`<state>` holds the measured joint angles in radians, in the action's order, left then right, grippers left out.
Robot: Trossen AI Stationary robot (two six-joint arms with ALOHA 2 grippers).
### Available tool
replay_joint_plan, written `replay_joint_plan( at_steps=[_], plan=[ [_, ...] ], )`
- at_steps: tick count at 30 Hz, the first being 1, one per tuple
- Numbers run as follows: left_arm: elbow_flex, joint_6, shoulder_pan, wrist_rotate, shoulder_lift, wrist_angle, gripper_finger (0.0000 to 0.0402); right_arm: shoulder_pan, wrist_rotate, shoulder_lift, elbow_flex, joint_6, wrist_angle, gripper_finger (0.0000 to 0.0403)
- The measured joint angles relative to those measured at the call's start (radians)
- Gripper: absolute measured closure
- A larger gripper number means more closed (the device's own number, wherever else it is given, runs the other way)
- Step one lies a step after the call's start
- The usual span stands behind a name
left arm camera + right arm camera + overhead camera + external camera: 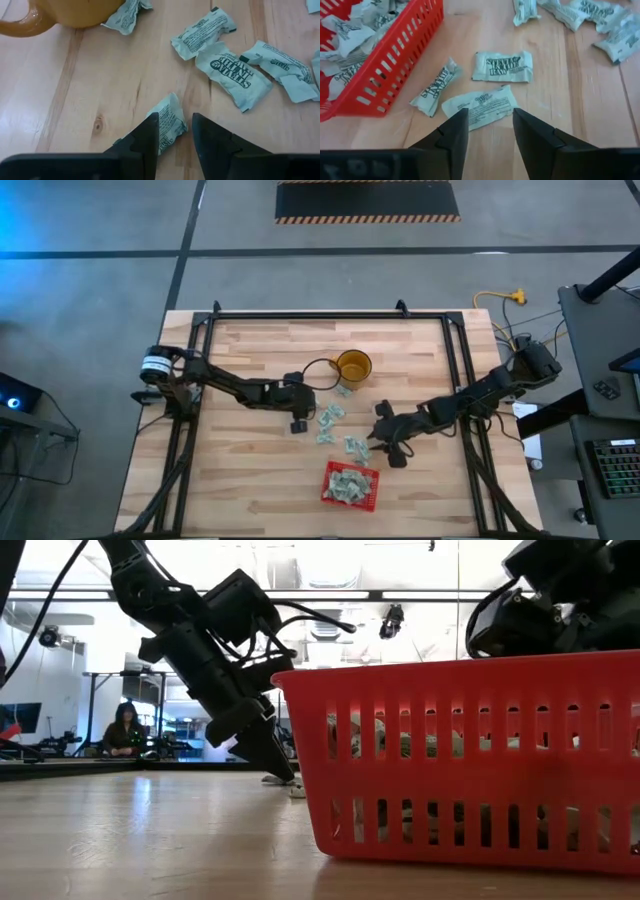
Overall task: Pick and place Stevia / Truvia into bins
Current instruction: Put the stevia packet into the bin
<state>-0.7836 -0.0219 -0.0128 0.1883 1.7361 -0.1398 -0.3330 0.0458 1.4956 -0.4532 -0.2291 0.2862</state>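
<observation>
Packets legible (wrist views only).

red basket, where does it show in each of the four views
High view: the red basket sits at the table's near edge, centre, packets inside.
Low view: it fills the right foreground.
Left wrist view: not in it.
Right wrist view: upper-left corner, beside loose Stevia packets.
Shared landmark: the yellow mug, also in the left wrist view.

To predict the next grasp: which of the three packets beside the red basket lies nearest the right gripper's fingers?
The packet lying partly between the right gripper fingers; the other two lie farther out.
</observation>
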Motion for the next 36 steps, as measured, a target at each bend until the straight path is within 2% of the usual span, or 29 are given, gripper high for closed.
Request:
replay_joint_plan(
  at_steps=[10,18,23,32,36],
  plan=[
    [0.001,0.000,0.000,0.008,0.011,-0.040,0.0301,0.000,0.032,0.092,0.017,0.027,0.116,0.0210],
    [0.001,0.002,0.000,0.010,0.012,-0.060,0.0301,-0.001,0.043,0.183,-0.006,-0.006,0.140,0.0216],
    [0.001,0.002,0.000,0.010,0.012,-0.066,0.0301,-0.001,0.063,0.172,-0.006,-0.002,0.128,0.0254],
    [0.001,0.002,0.000,0.010,0.012,-0.062,0.0301,-0.001,0.060,0.165,-0.003,0.020,0.121,0.0378],
    [0.001,0.002,0.000,0.010,0.012,-0.062,0.0301,-0.001,0.077,0.157,-0.003,0.024,0.115,0.0393]
  ],
)
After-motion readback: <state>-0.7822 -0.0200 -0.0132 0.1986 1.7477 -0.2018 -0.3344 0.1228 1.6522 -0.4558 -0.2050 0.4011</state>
